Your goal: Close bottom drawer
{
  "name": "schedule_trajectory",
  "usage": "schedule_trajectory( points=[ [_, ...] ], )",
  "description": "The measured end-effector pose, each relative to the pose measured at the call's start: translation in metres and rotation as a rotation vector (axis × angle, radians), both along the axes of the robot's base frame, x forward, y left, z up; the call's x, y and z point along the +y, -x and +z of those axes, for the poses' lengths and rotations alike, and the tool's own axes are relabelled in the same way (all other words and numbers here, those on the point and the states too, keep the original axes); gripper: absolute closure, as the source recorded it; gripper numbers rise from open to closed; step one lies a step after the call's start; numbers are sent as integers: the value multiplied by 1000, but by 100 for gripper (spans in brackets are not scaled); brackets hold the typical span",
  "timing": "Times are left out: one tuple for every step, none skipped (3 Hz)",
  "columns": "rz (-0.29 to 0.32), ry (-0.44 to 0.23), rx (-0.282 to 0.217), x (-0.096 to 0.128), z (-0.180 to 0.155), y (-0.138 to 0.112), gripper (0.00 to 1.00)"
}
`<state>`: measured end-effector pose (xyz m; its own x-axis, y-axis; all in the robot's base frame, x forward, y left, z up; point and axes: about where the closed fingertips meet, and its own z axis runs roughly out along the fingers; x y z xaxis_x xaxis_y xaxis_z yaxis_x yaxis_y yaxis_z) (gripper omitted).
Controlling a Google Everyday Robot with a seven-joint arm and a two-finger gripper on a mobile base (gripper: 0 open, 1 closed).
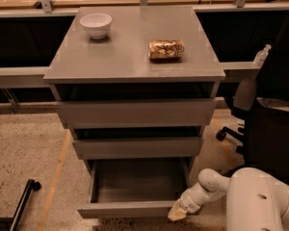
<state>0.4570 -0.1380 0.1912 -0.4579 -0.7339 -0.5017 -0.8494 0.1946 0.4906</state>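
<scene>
The bottom drawer (127,208) of a grey cabinet stands pulled out, its shallow empty tray (139,179) open to view and its slim front panel near the frame's lower edge. My gripper (177,212) sits at the right end of that front panel, low and to the right, touching or nearly touching its corner. My white arm (260,201) reaches in from the lower right. Above it are the mid-sized drawer front (137,147) and the tallest drawer front (135,112), both slightly out.
A white bowl (96,24) and a brown can rest on the cabinet top (130,57). A black office chair (269,114) stands to the right. A black wheeled leg (19,203) lies on the speckled floor at lower left.
</scene>
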Motion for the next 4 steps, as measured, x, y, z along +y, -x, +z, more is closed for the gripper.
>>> schedule_trajectory(
  points=[
    [0, 0, 0, 0, 0, 0, 100],
    [-24, 40, -80, 1, -1, -22, 100],
    [-41, 57, -114, -1, -3, -31, 100],
    [-69, 58, -153, -1, -10, -36, 100]
  ],
)
